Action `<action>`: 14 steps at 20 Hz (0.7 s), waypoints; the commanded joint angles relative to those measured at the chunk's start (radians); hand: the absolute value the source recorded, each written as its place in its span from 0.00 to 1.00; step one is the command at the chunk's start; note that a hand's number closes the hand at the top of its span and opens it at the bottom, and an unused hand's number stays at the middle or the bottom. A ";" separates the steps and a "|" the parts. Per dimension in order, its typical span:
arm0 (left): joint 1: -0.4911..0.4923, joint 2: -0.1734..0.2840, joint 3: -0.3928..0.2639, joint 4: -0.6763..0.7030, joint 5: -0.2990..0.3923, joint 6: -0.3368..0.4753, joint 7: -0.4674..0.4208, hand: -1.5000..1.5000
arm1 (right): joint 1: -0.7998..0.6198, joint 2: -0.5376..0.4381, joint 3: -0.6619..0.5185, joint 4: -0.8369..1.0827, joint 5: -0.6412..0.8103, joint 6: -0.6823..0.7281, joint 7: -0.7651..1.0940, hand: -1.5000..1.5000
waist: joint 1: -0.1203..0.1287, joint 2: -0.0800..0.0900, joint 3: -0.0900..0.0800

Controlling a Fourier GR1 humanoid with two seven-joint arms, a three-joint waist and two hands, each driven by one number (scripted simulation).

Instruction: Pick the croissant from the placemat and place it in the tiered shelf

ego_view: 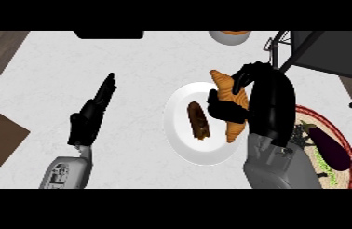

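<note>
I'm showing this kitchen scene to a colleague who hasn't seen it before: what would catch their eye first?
Most striking is the robot's right hand, right of centre, its black fingers curled round a golden-brown curved croissant above the right edge of a round white plate. On that plate lies a dark brown oblong pastry. At the left, the left hand rests open above the pale marbled counter.

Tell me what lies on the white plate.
On the white plate lies a dark brown pastry. The croissant, held by the right hand, overlaps the plate's right edge; whether it touches the plate is hidden.
</note>
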 commanded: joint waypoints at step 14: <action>-0.037 -0.012 0.003 0.035 -0.002 0.001 0.010 0.50 | -0.327 -0.173 -0.324 -0.013 0.159 0.232 0.044 1.00 | 0.000 0.005 0.000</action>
